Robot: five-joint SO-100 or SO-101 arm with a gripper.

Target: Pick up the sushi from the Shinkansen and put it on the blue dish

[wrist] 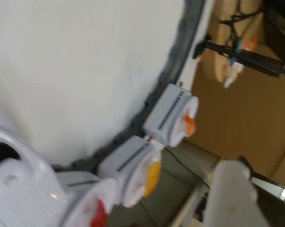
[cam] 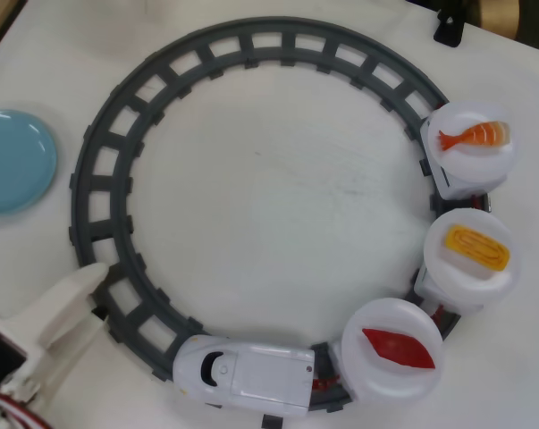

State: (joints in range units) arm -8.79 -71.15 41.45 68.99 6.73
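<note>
The red sushi lies on the first white plate car behind the Shinkansen, at the bottom of the overhead view. The train sits on the grey track, nose pointing left. At the left edge, outside the track, rests the blue dish, with nothing on it. My gripper is at the lower left, its white fingers reaching the track's outer edge, well left of the sushi. The blurred wrist view shows one finger, the Shinkansen and a sliver of the sushi. How far the jaws are parted is unclear.
The grey circular track rings the table's middle. Two further plate cars on the right carry a yellow egg piece and an orange shrimp piece. A black stand is at the top right.
</note>
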